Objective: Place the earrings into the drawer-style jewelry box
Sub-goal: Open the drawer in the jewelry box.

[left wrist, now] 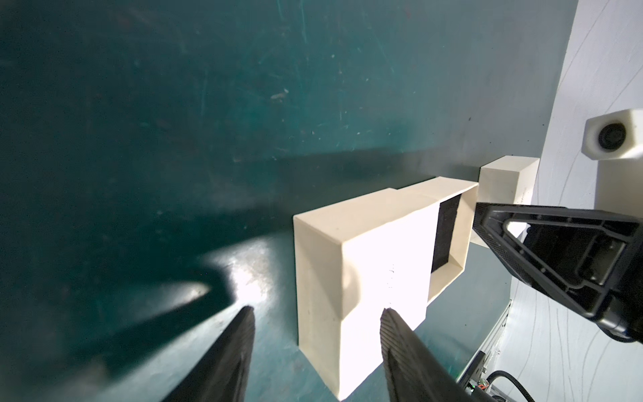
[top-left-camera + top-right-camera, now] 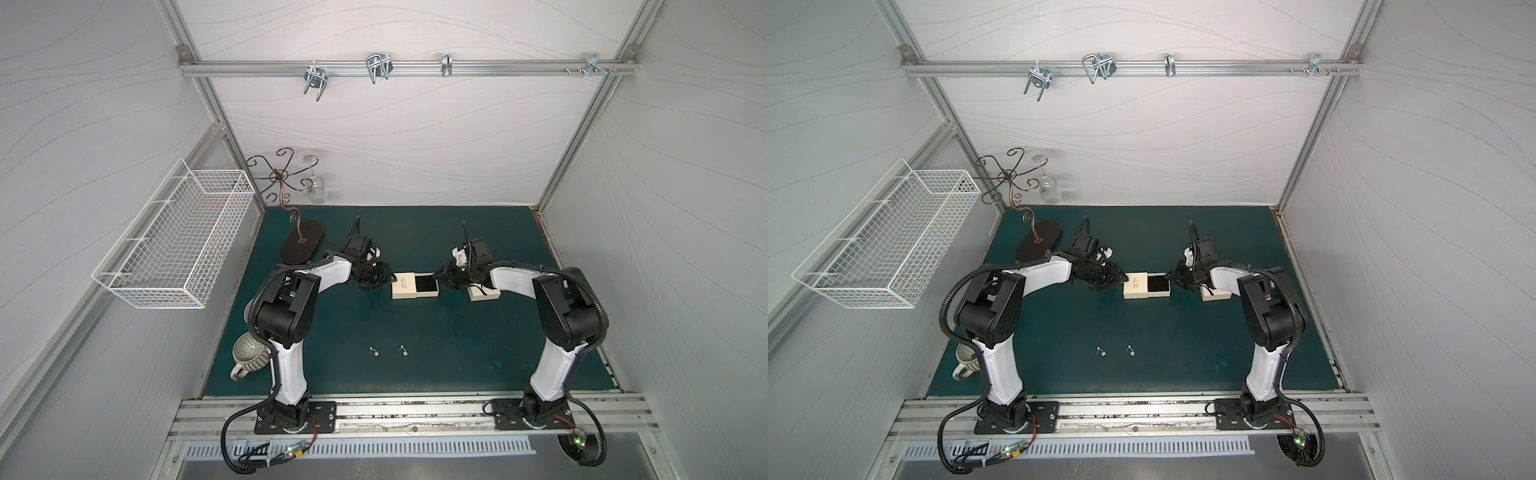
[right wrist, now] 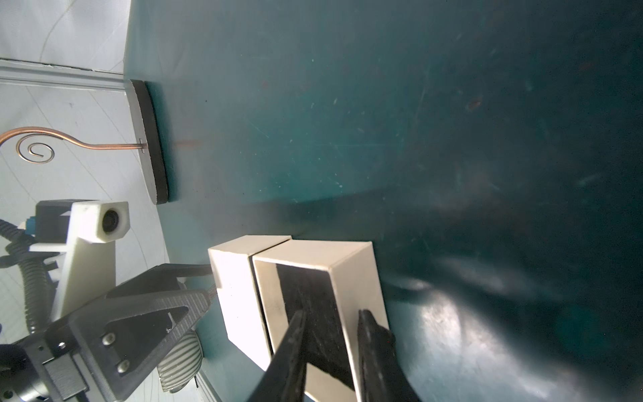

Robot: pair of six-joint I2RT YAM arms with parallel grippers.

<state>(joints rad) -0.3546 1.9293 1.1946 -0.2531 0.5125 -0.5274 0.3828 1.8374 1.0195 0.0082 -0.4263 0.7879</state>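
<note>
At the middle of the bench (image 2: 457, 353), both arms reached inward with elbows raised and forearms angled down to the jewelry box (image 2: 404, 286) from either side. The left end effector (image 1: 317, 309) stood moderately wide at the box's left end, one finger clear of it. The right end effector (image 3: 332, 311) was narrow and straddled a wall of the pulled-out drawer (image 3: 362, 278); whether it pinched could not be told. The earrings (image 2: 402, 350) lay on the bench, well nearer than both end effectors and outside the drawer.
</note>
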